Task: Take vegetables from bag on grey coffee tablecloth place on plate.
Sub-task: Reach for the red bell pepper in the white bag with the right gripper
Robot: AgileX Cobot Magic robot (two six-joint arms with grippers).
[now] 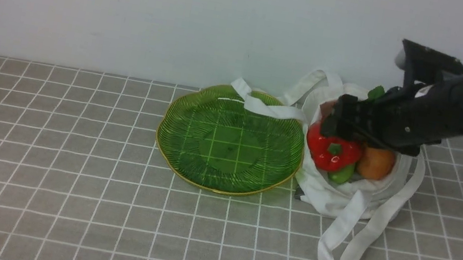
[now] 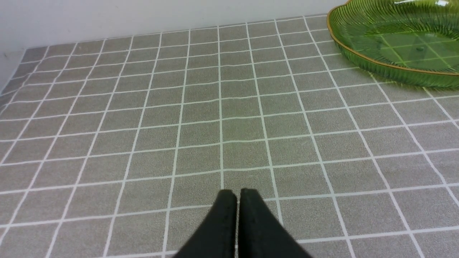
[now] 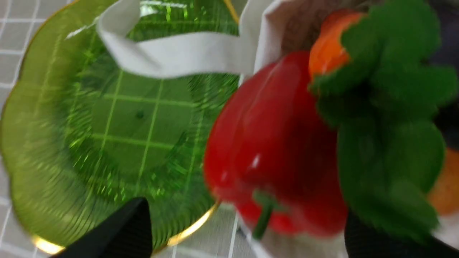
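Risk, judged from here: the bag's strap (image 1: 263, 106) lies across the far rim of the green plate (image 1: 173, 139), so a lifted vegetable could catch it and drag cloth over the plate. The leafy carrot top (image 3: 387, 107) crowds the glossy red pepper (image 1: 331, 152), which could slip or pull the leaves along. The right gripper (image 1: 337, 128), spread wide and empty, hangs just above the pepper. The pepper sits at the mouth of the white bag (image 1: 333, 196), just beside the plate, with a potato (image 1: 375, 163) and cucumber (image 1: 342, 173) alongside. The left gripper (image 2: 237, 200) is clenched, holding nothing, over bare tabletop (image 1: 65, 168), well apart.
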